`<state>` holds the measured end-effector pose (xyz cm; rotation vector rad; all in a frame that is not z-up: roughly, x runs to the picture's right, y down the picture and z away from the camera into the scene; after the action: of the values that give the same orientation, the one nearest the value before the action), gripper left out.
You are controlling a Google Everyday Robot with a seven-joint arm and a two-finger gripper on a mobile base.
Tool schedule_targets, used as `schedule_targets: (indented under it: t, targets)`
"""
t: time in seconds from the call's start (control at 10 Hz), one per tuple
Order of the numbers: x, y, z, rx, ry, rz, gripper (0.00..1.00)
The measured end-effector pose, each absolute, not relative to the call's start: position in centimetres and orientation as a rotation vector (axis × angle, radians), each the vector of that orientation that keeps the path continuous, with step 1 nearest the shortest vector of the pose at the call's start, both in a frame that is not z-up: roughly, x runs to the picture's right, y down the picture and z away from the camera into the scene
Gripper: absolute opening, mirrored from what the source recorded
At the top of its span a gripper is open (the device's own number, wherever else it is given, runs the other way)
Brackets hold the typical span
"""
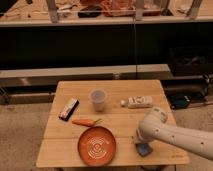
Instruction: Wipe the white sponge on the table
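Note:
The white sponge (144, 149) is a small blue-grey pad lying on the front right part of the light wooden table (115, 92). My gripper (140, 142) is at the end of the white arm that reaches in from the right. It is pressed down at the sponge's left upper side, and the arm's bulky wrist hides most of it.
An orange plate (97, 146) lies front centre. A carrot (84, 121), a translucent cup (98, 99), a dark bar-shaped object (68, 108) and a long white device (138, 102) lie on the table. Shelving stands behind the table.

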<state>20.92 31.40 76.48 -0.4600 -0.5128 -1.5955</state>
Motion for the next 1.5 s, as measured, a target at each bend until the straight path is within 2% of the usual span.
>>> schedule_targets:
  t: [0.5, 0.7, 1.2, 1.5]
  targets:
    - [21.1, 31.5, 76.2, -0.461, -0.515, -1.593, 0.11]
    - [23.0, 31.7, 75.7, -0.473, -0.497, -1.545, 0.06]
    - [26.3, 29.4, 71.3, -0.478, -0.434, -1.496, 0.06]
    - [25.8, 27.5, 73.8, -0.480, -0.404, -1.493, 0.06]
